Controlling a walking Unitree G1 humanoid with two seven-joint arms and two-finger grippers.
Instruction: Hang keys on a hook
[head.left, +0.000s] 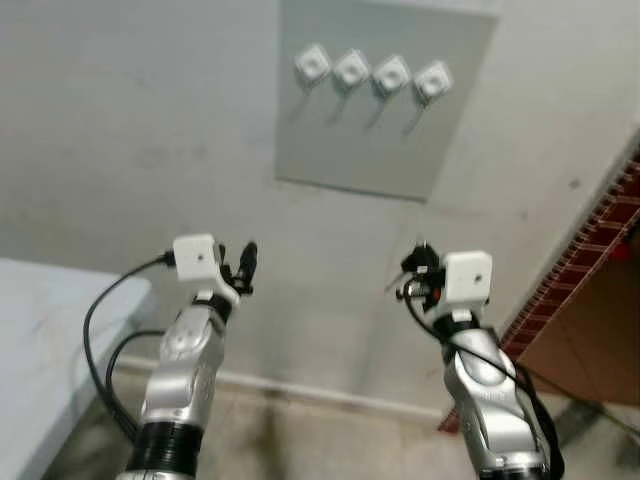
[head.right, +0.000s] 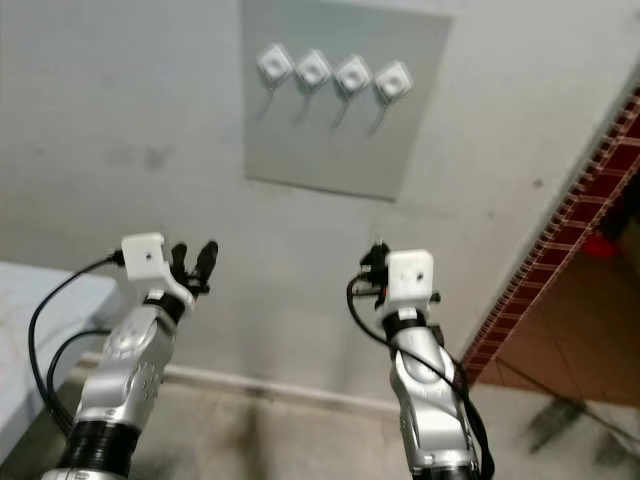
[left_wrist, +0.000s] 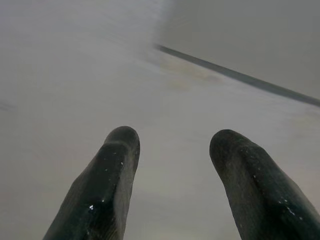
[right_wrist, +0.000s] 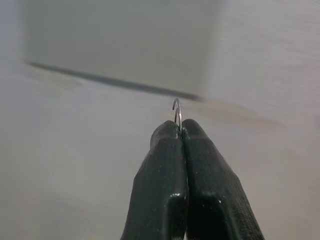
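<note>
Wall (head.left: 140, 130) ahead carries a grey panel (head.left: 330, 140), and a row of four white hooks (head.left: 372, 72) runs along the panel's top edge. A table (head.left: 40, 330) sits at the robot's left, a brick edge (head.left: 590, 250) at its right.

Both arms are raised below the panel's bottom edge. The left gripper (head.left: 247, 266) stands with its fingers (left_wrist: 107, 185) parted and nothing between them. The right gripper (right_wrist: 179, 131) has its fingers pressed together on a thin key ring (right_wrist: 177, 112), of which just a small arc of wire pokes past the tips; the keys themselves cannot be made out.

The hooks are well above the right gripper, so a long reach up is needed. With so little ring exposed, the likely failure is the fingertips meeting the hook before the wire does, nudging the ring out of the pinch. The ring's angle to the hooks is also hard to judge, so it could slide past the prong and drop to the floor.
</note>
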